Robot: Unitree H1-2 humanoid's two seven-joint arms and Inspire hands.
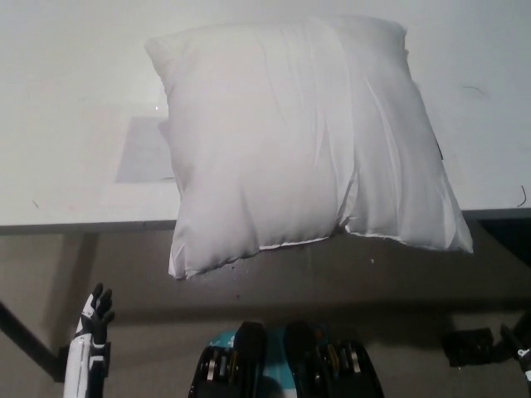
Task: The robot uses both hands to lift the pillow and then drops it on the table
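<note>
White counter (75, 99) fills the top; the pillow (299, 137) lies on it, overhanging its near edge. Left robot hand (90, 336) at 7 o'clock, fingers spread, holding nothing. Right robot hand (521, 352) at 4 o'clock, state unclear

Dim room, flat light from overhead, soft grainy picture.

The white counter (66, 99) and pillow (299, 133) look grey rather than bright, with no real glare. The pillow's folds carry faint shading; beneath the counter's front edge everything drops into brown shadow. Edges are slightly blurred throughout, and the left hand (87, 352) in the lower corner is hazy.
</note>
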